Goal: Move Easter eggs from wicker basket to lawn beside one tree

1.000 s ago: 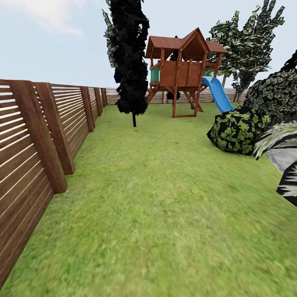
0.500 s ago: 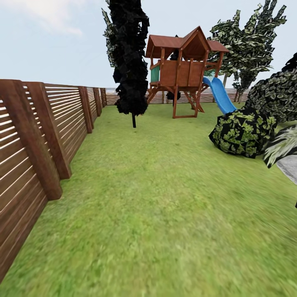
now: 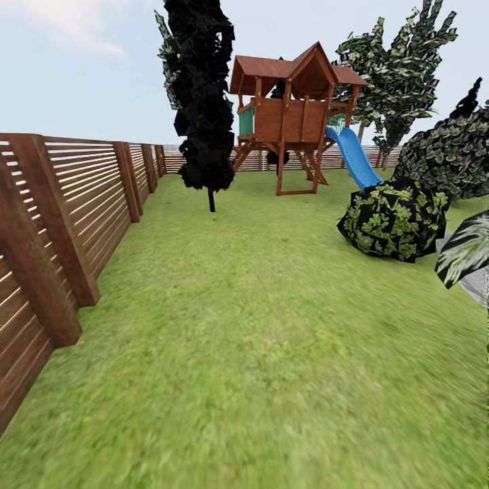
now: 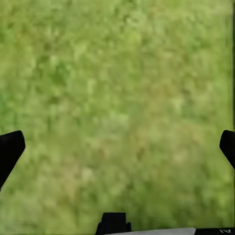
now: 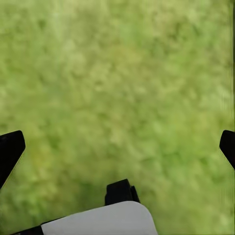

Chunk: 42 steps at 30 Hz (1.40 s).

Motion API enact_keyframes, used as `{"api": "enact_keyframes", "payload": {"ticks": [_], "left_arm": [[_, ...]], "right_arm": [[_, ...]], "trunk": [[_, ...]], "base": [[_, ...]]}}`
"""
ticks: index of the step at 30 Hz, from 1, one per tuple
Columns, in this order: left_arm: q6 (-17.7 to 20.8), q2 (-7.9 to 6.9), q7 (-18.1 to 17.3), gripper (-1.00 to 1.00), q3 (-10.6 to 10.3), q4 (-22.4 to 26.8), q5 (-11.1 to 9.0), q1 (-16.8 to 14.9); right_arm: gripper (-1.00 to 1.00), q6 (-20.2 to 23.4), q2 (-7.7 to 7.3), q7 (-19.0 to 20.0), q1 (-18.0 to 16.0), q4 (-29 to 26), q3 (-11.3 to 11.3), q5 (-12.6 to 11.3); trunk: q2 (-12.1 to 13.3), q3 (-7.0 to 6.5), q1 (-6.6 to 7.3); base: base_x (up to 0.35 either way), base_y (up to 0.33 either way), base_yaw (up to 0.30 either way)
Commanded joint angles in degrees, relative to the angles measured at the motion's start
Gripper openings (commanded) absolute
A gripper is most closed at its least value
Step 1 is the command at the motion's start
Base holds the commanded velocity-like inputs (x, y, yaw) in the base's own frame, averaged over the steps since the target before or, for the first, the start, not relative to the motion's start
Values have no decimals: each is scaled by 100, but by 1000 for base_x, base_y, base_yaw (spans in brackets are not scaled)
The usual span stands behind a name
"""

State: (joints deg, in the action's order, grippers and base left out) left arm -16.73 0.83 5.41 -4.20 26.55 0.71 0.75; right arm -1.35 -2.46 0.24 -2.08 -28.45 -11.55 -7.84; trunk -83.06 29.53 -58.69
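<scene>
Beneath both end effectors — left (image 4: 117, 147) and right (image 5: 117, 147), fingers spread wide, nothing held — lies bare lawn (image 4: 117, 88).

The left gripper (image 4: 117, 147) points down, its jaws spread wide with one dark fingertip (image 4: 10, 149) at each side edge of its wrist view and nothing between them. The right gripper (image 5: 117, 147) has the same pose: jaws wide apart, empty, with part of its white and black wrist housing (image 5: 105, 218) visible.
</scene>
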Motion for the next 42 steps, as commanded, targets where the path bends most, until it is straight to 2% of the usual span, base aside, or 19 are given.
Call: {"api": "enact_keyframes", "payload": {"ticks": [1, 12, 42], "left_arm": [[-6, -4, 57, 100, -37, 8, 6, 3], [-22, 4, 65, 100, -29, 14, -19, 4], [-22, 4, 65, 100, -20, 9, -62, 2]], "right_arm": [[100, -14, 0, 2, -3, 4, 3, -60], [100, -14, 0, 2, -3, 3, 3, -60], [100, -14, 0, 2, -3, -3, 3, -60]], "trunk": [[-2, 4, -4], [-2, 4, -4], [-2, 4, -4]], "base": [[337, -10, -184], [177, -1, -120], [331, 0, -2]]}}
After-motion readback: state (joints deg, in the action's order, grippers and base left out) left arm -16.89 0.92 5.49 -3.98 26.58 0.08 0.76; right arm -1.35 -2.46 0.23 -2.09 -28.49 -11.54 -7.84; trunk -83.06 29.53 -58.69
